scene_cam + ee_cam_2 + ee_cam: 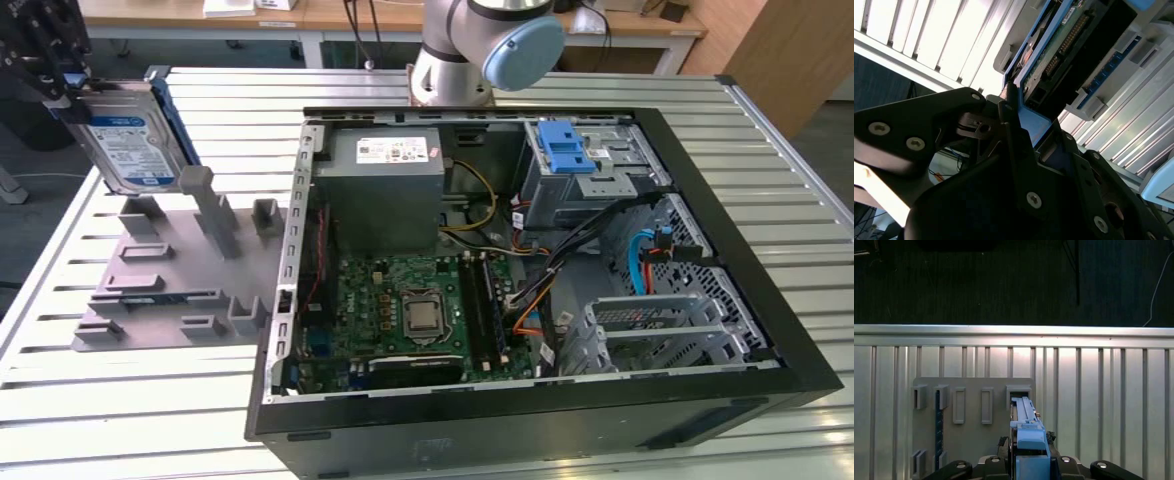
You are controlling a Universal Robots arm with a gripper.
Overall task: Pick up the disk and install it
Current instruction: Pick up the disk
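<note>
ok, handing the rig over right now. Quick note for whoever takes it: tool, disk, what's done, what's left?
The tool is shut on the disk, clamped on its blue rail, at the exterior view's far left.
The disk is held upright on edge above the grey fixture, which lies on the table beside the open computer case. Whether the disk is fully clear of the fixture's slot cannot be told.
Done: disk grasped.
Left: the install. The disk is outside the case.
</note>
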